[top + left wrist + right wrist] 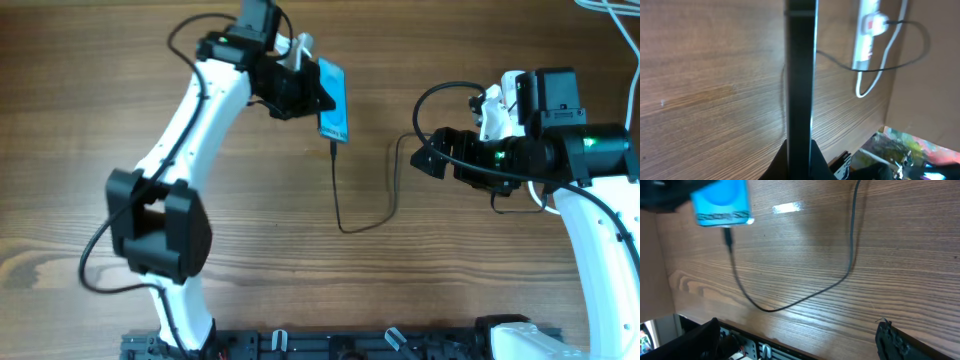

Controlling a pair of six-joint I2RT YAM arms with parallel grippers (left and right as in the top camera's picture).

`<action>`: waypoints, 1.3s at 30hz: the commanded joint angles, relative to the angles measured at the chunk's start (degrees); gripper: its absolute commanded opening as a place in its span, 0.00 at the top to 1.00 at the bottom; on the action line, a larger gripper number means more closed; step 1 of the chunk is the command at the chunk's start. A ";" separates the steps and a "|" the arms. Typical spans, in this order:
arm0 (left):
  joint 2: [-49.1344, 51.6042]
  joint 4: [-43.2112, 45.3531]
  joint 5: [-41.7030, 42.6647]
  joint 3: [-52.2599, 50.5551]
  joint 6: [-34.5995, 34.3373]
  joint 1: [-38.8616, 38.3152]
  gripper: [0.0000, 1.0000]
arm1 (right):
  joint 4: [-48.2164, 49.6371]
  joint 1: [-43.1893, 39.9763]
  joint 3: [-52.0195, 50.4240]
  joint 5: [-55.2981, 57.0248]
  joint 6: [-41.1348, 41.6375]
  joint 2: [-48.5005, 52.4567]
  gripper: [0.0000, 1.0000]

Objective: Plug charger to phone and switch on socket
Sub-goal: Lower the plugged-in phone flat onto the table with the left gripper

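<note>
Charger (790,300) tip looks seated in the bottom edge of the phone (334,100), which my left gripper (315,97) clamps near the surface's far edge; my right gripper (425,155) gapes empty near the socket (866,37), whose switch I judge not yet pressed.

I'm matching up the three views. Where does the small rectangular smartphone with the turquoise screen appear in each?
Overhead: smartphone at upper centre, screen up.
Left wrist: centre, edge-on, a dark vertical bar.
Right wrist: top left corner.
Shared landmark: the thin black cable running from the phone, visible in all three.
</note>
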 commanded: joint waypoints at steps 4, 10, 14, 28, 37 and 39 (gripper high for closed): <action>6.12 0.59 -1.33 -0.61 -0.92 -0.98 0.96 | 0.09 -0.17 0.44 0.61 -0.04 0.55 0.00; 10.47 1.16 -1.92 -1.36 5.03 -1.11 0.96 | 0.13 -0.17 0.44 0.61 0.02 0.55 0.00; 10.67 4.81 0.39 -3.72 5.22 -1.11 0.96 | 0.17 -0.17 0.44 0.61 -0.07 0.55 0.00; 10.67 14.51 1.42 -10.60 6.23 -4.81 0.96 | 0.31 -0.17 0.42 0.81 -0.09 0.55 0.00; 10.75 14.91 -3.96 -10.71 5.38 -4.81 0.96 | 0.11 -0.15 0.11 0.81 -0.11 0.55 0.00; 10.75 15.15 -3.96 -10.71 4.92 -4.85 0.96 | 0.15 -0.15 -0.87 0.81 -0.11 0.55 0.00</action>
